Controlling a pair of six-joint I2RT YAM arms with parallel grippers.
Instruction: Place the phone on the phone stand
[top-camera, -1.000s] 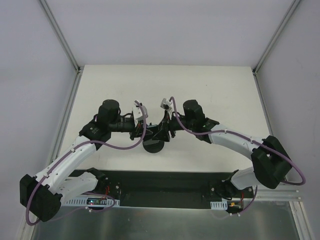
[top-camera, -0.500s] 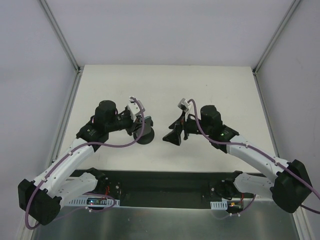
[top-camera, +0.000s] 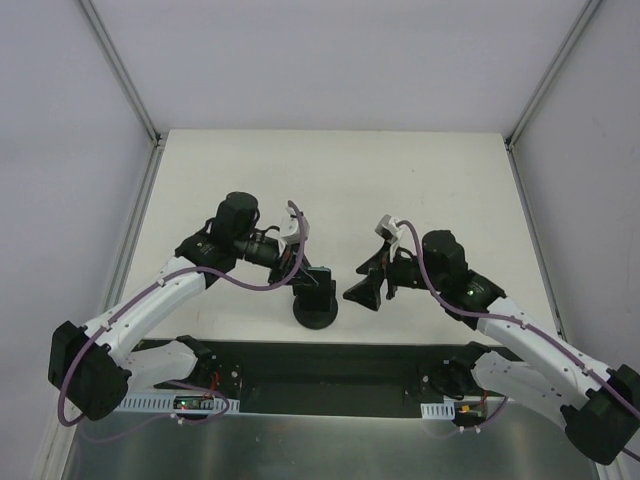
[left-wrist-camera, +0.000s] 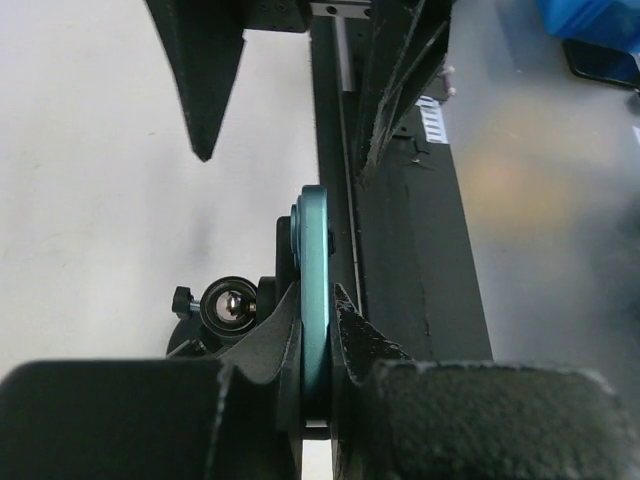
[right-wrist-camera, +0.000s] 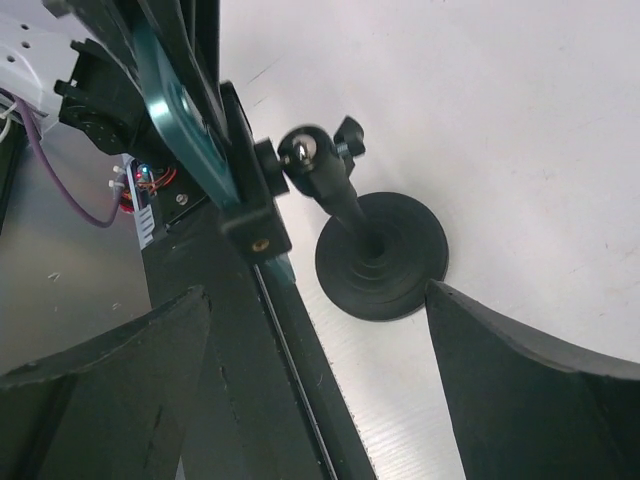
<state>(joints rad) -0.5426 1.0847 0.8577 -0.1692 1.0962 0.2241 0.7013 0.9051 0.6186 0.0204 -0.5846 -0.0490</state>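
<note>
I count two arms at the table (top-camera: 400, 170), the left arm (top-camera: 140, 310) and the right arm (top-camera: 540, 345). Each ends in one hand, so two hands: the left hand (left-wrist-camera: 313, 345) and the right hand (top-camera: 358, 285), with two fingers apiece, four in all. There is one phone (left-wrist-camera: 313, 270), pinched between the left hand's fingers. There is one phone stand (right-wrist-camera: 385, 255) just ahead of the right hand's fingertips: one round base, one stem, one ball joint (right-wrist-camera: 300, 150) and one small knob (right-wrist-camera: 348, 135).

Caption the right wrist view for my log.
Open right fingers frame the phone stand, its head against the teal-edged phone.
</note>
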